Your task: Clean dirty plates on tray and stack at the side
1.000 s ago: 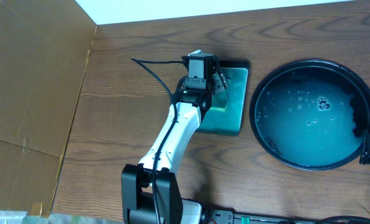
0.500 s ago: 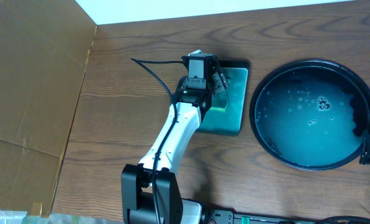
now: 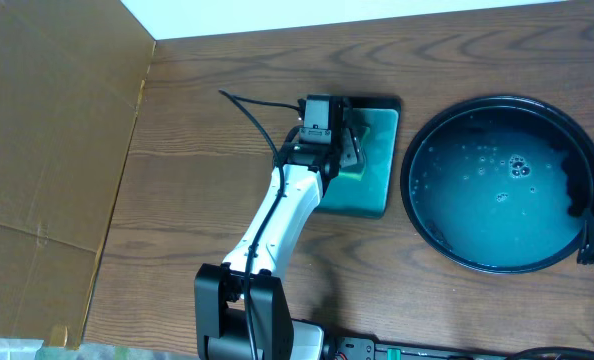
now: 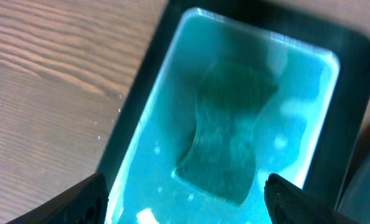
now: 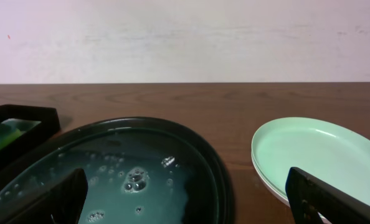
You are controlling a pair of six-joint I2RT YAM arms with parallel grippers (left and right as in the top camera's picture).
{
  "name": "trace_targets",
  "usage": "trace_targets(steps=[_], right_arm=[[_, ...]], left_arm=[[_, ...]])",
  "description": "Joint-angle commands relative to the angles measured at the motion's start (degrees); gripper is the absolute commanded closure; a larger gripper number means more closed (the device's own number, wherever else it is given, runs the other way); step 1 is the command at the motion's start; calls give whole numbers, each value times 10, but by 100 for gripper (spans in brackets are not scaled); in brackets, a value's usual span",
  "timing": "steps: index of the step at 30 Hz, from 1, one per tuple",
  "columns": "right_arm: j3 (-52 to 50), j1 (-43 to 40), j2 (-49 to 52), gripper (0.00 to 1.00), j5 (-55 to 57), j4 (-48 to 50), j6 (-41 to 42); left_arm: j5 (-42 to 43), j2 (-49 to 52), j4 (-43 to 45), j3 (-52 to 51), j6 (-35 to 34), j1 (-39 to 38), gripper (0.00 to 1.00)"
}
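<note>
Left pincer: we find the left gripper (image 4: 184, 193) released. Its two dark fingertips sit wide apart in the bottom corners of its own camera, above the rectangular dish (image 4: 126, 134). The sponge (image 4: 232, 140) lies in the teal liquid below, not grasped.
Right pincer: the right gripper (image 5: 194, 199) is released as well, with nothing between its fingertips. It hangs at the right rim of the tray (image 5: 219, 180).
Task's things: the plates (image 5: 316, 152) sit stacked on the table (image 5: 235, 102), just right of the tray and apart from it. The tray's floor carries teal water with small bubbles.
Hidden or cut off: from overhead, the left arm (image 3: 277, 215) covers the dish's left part, and we make out the sponge there only as a lighter green patch beside the gripper. The frame's right edge cuts the right gripper down to a dark piece at the tray's rim. In the right wrist view, the frame edge and one fingertip clip the plate stack.
Hard to make out: the left wrist picture is soft, so the sponge's edges blur into the liquid.
One view only: we see the plates only from the right wrist, and the sponge's outline only from the left wrist. The cardboard (image 3: 47, 150) to the left shows only from overhead.
Counts: one tray, one rectangular dish, one sponge, one stack. At least two plate rims show at the stack's left edge, and we cannot tell beyond that.
</note>
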Motion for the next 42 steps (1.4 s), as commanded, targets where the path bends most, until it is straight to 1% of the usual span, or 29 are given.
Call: trace_targets(steps=[1, 3, 4, 7, 9, 12, 16, 17, 21, 24, 28, 33, 35, 38, 42], right_arm=[[-3, -7, -5, 1, 5, 0, -7], [-3, -7, -5, 1, 5, 0, -7], [-3, -7, -5, 1, 5, 0, -7], [-3, -7, -5, 1, 5, 0, -8], [-3, -7, -5, 1, 5, 0, -8], [-3, -7, -5, 1, 5, 0, -7], [-3, -7, -5, 1, 5, 0, -7], [-3, -7, -5, 1, 5, 0, -8], [-3, -7, -5, 1, 5, 0, -8], [-3, -7, -5, 1, 5, 0, -7], [-3, -7, -5, 1, 5, 0, -7], [-3, -7, -5, 1, 5, 0, -8], [-3, -7, -5, 1, 5, 0, -8], [-3, -7, -5, 1, 5, 0, -7], [-3, -7, -5, 1, 5, 0, -7]], left_arm=[[65, -3, -13, -15, 125, 2, 20], [98, -19, -12, -33, 162, 2, 20], [104, -29, -12, -44, 168, 2, 20], [105, -85, -3, -103, 168, 2, 19], [105, -139, 26, -155, 169, 2, 20], [105, -240, 88, -242, 177, 2, 19], [105, -404, 155, -354, 193, 2, 19], [106, -444, 165, -377, 203, 2, 6], [110, -604, 172, -452, 242, 8, 3], [114, -705, 172, -495, 246, 19, 3], [113, -776, 181, -535, 250, 19, 3], [112, -832, 247, -587, 249, 25, 3], [112, -849, 258, -601, 249, 34, 2], [112, -876, 233, -602, 248, 44, 3], [109, -883, 232, -602, 247, 47, 3]])
